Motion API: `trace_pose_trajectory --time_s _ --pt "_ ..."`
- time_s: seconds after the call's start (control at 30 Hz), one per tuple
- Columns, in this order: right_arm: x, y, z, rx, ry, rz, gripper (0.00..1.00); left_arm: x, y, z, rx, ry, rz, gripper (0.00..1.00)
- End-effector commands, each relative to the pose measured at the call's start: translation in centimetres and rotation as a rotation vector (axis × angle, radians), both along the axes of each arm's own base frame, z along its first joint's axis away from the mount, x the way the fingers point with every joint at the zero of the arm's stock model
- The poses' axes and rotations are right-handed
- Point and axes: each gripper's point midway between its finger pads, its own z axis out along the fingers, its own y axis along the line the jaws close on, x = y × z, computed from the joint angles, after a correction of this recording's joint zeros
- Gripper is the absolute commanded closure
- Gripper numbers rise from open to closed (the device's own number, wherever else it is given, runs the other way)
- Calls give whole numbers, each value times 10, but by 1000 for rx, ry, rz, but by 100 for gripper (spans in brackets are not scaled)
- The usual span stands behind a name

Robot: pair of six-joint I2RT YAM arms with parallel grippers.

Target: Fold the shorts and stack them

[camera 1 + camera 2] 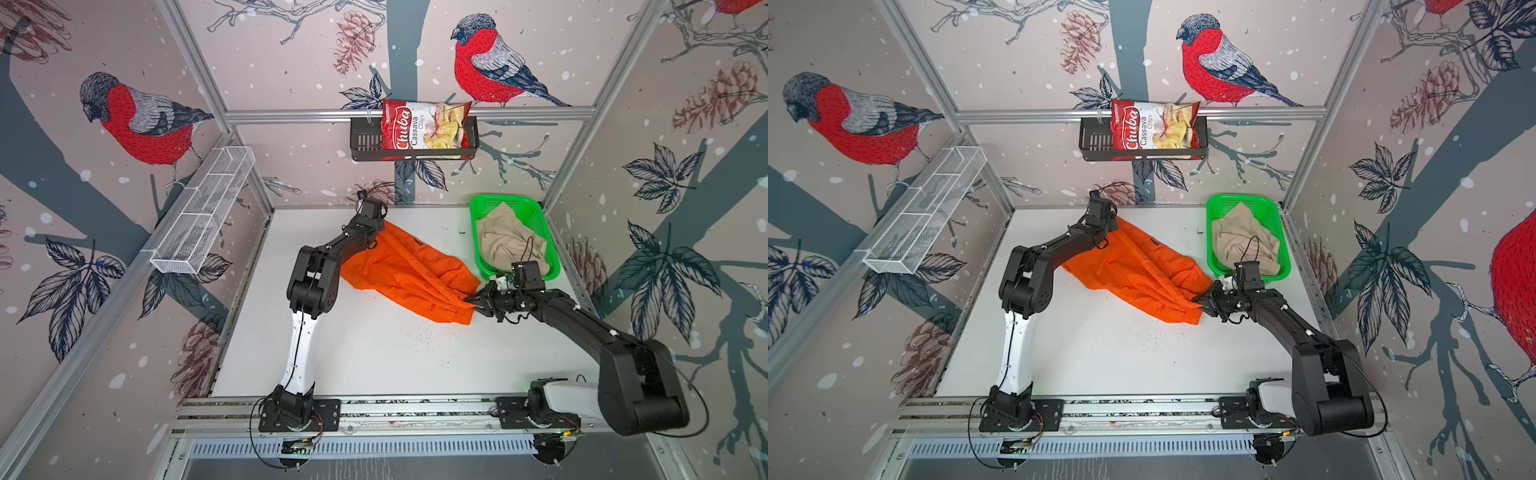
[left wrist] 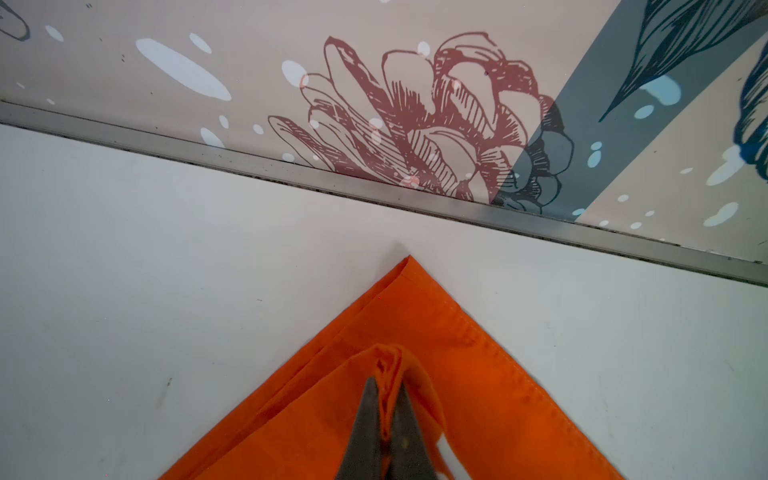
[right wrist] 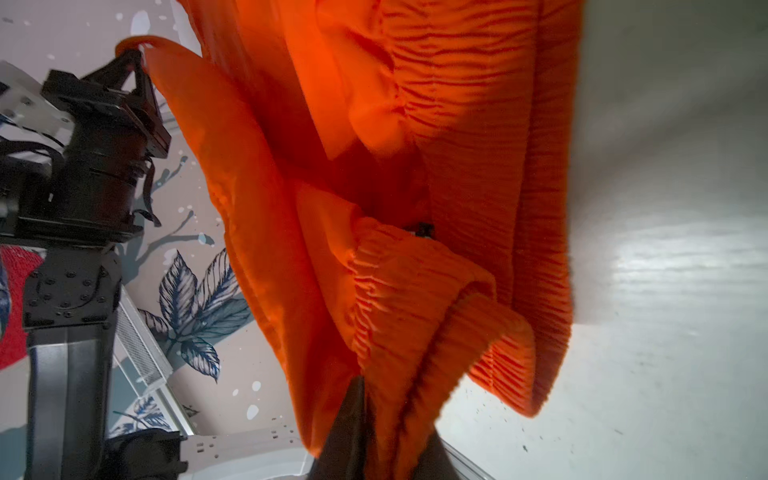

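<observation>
The orange shorts (image 1: 407, 270) (image 1: 1133, 270) are stretched across the white table between my two arms in both top views. My left gripper (image 2: 386, 382) is shut on a pinched fold of a hem corner at the far end (image 1: 376, 230), close to the back wall. At the near right end (image 1: 469, 301) (image 1: 1198, 302), my right gripper (image 3: 386, 399) is shut on the gathered orange waistband (image 3: 415, 291). Cloth hides one right finger. The beige shorts (image 1: 507, 241) (image 1: 1241, 237) lie crumpled in the green basket (image 1: 498, 199) (image 1: 1237, 198).
The basket stands in the far right corner, just behind my right wrist. A chips bag (image 1: 424, 129) sits in a black shelf on the back wall. A white wire shelf (image 1: 203, 212) hangs on the left wall. Dark crumbs (image 1: 424, 332) dot the table.
</observation>
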Motion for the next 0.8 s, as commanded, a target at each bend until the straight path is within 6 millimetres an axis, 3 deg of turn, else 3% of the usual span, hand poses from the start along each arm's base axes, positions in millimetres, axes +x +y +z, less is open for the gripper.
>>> trace_pose_trajectory --time_s 0.0,0.07,0.2,0.37,0.47,0.57,0.63,0.77 --pt "20 -6 9 -17 -70 -85 72 6 -3 -6 -11 5 6 74" --pt "26 -13 15 -40 -111 -135 59 6 -6 -6 -26 6 -2 58" --pt "32 -24 26 -75 -185 -215 32 3 -8 9 -52 -15 -22 36" --pt "33 -44 44 -166 -277 -294 27 -21 5 49 -69 -91 -2 20" --pt "31 -49 60 -247 -355 -290 29 -49 14 65 -102 -131 -10 24" --pt "28 -25 79 -255 -465 -219 34 -79 14 61 -186 -134 -49 47" --pt "23 6 83 -247 -530 -135 38 -94 12 48 -244 -110 -66 60" --pt "18 59 68 -253 -559 49 45 -111 15 -1 -289 15 -25 71"
